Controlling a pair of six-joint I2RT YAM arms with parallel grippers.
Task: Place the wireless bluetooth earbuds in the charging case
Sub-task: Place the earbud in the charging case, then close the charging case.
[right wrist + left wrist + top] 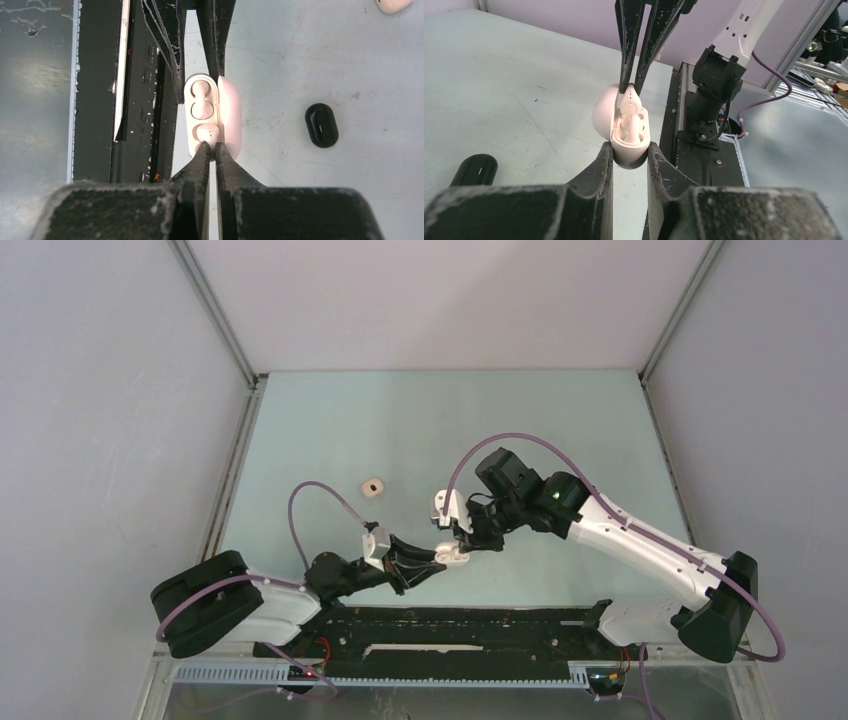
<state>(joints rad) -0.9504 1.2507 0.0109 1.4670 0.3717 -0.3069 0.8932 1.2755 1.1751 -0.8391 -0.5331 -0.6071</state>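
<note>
Left gripper point(630, 149) clamps the open case point(603, 114) by its base — right gripper point(214, 146), fingers nearly together, pinches an earbud point(206, 133) in its socket.

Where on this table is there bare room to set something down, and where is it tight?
Bare: the far half of the pale green table, beyond the cream pill-shaped case. Crowded: near centre, where the left gripper holds the open white charging case and the right gripper pinches a white earbud.
</note>
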